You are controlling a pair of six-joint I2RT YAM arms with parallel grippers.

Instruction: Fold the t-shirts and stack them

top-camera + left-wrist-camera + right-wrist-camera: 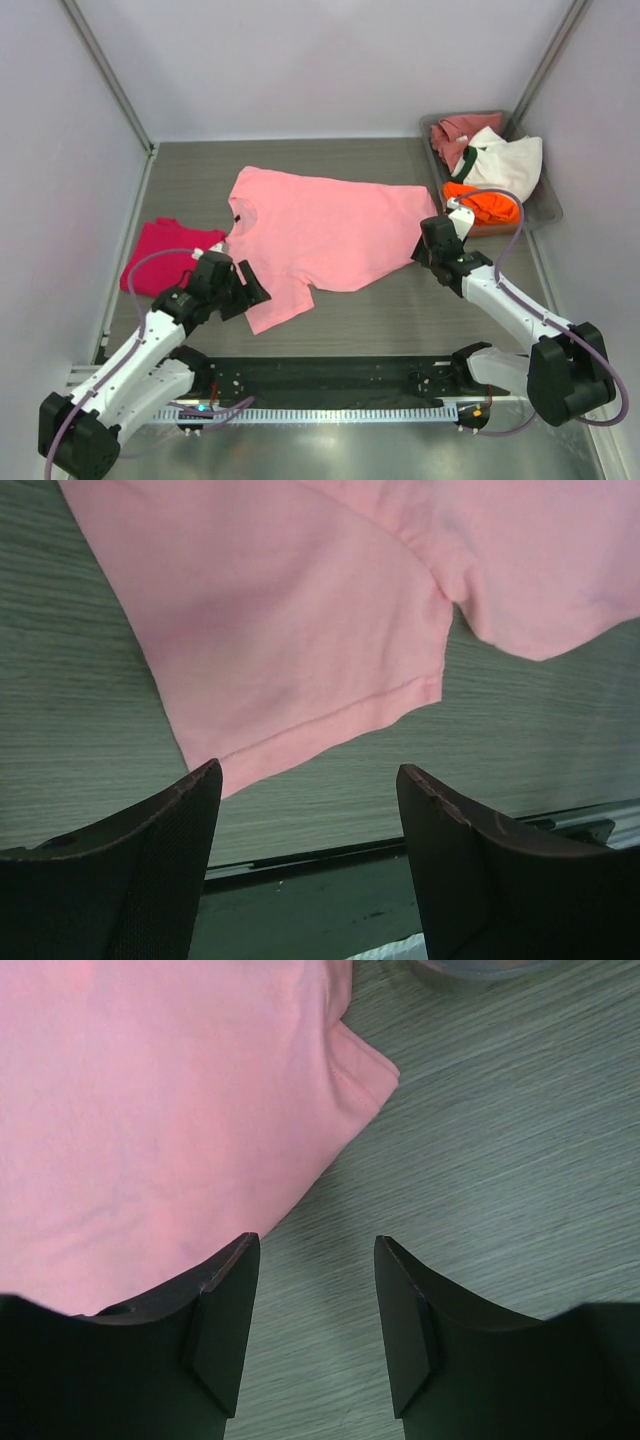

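Observation:
A light pink t-shirt (320, 235) lies spread flat in the middle of the table. It also shows in the left wrist view (300, 620) and the right wrist view (150, 1110). A magenta-red t-shirt (165, 255) lies folded at the left. My left gripper (252, 286) is open and empty, just above the pink shirt's near sleeve hem (310, 775). My right gripper (432, 242) is open and empty, over bare table beside the shirt's right corner (317, 1245).
A grey bin (545, 205) at the back right holds a dusty rose t-shirt (458, 132), a white t-shirt with dark trim (505, 160) and an orange t-shirt (482, 203). The bin's rim (480, 968) shows ahead of my right gripper. Walls enclose the table.

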